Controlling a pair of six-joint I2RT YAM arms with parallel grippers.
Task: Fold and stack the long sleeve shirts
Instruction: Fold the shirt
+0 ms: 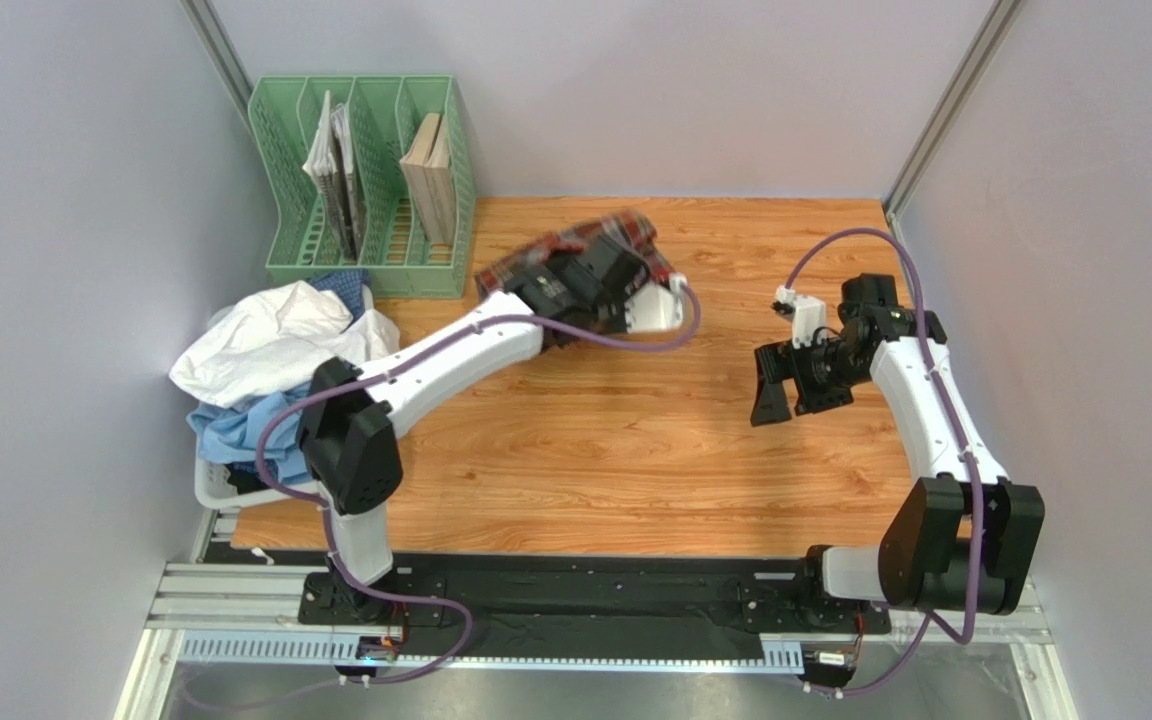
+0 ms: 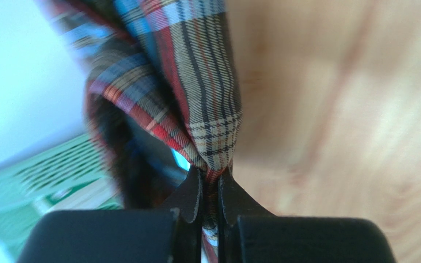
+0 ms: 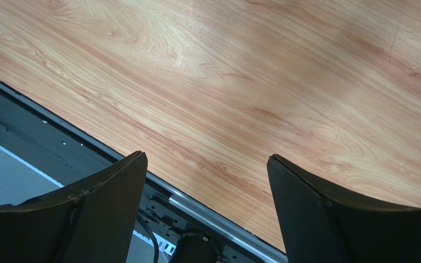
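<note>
The tartan shirt (image 1: 620,240) hangs bunched in the air over the back middle of the wooden table, partly hidden under my left arm. My left gripper (image 1: 567,285) is shut on a fold of it; in the left wrist view the plaid cloth (image 2: 196,82) rises from between the closed fingers (image 2: 192,194). A white shirt (image 1: 274,338) and a light blue shirt (image 1: 244,428) lie heaped at the table's left edge. My right gripper (image 1: 781,393) is open and empty above bare wood at the right; its fingers (image 3: 108,186) stand wide apart in the right wrist view.
A green file rack (image 1: 364,180) with books stands at the back left, also showing blurred in the left wrist view (image 2: 37,175). Grey walls enclose the table on three sides. The black base rail (image 1: 597,593) runs along the near edge.
</note>
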